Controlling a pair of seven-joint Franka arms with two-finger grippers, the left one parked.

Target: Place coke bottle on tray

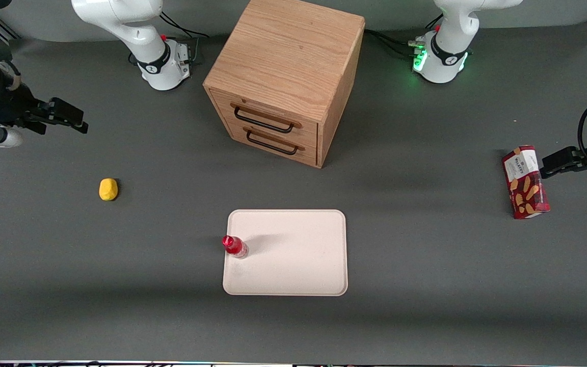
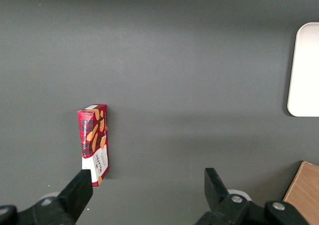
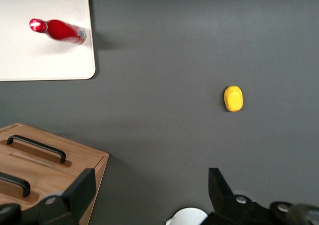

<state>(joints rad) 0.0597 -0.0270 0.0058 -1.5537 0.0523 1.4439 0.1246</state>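
Coke bottle [image 1: 235, 246] upright on tray [image 1: 293, 265] edge; gripper [image 1: 64, 118] apart, prob. open.

tabletop [image 1: 426, 285] looks matt grey from my seat | tray [image 1: 293, 270] smooth matt cream | cabinet [image 1: 288, 56] grained wood | claw [image 1: 69, 118] matt black, parked up at the working arm's end

Grey table [image 1: 426, 265], wooden drawer cabinet [image 1: 286, 76]
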